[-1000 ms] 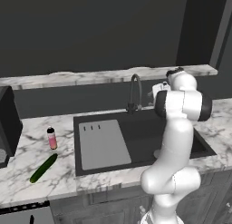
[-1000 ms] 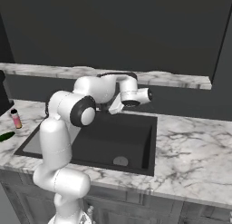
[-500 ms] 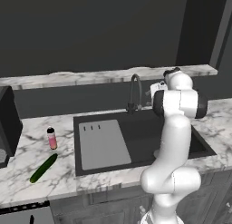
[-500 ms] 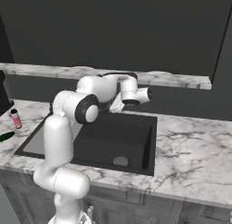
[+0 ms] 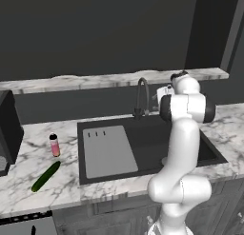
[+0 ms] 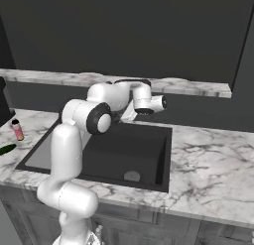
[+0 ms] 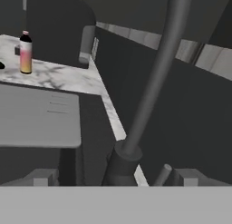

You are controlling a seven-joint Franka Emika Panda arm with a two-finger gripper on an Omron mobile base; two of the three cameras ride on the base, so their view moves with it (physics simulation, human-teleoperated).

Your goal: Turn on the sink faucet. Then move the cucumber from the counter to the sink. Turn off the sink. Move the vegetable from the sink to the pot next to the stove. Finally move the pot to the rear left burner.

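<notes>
The dark gooseneck sink faucet [image 5: 142, 97] stands behind the black sink [image 5: 157, 139]. My gripper [image 5: 157, 98] hovers just to its right, low at the base. In the hand view my gripper [image 7: 117, 177] is open, and the faucet's base [image 7: 122, 162] stands between the fingertips [image 7: 43, 177], with the thin lever [image 7: 162, 174] by the right one. The arched spout [image 7: 158, 73] rises just ahead. The green cucumber [image 5: 46, 176] lies on the marble counter [image 5: 28, 196] left of the sink; its tip [image 6: 6, 150] shows at the frame's edge. No water runs. Pot and stove are out of view.
A pink bottle [image 5: 55, 145] [image 7: 26, 52] stands on the counter beyond the cucumber. The grey drainboard [image 5: 108, 151] covers the sink's left part, and the drain [image 6: 131, 176] lies in the basin. A tall black appliance [image 5: 8, 132] stands far left. A marble ledge [image 5: 95, 79] runs behind.
My hand has shifted left, closer to the faucet. The jaws have stayed open. Cucumber and bottle have not moved.
</notes>
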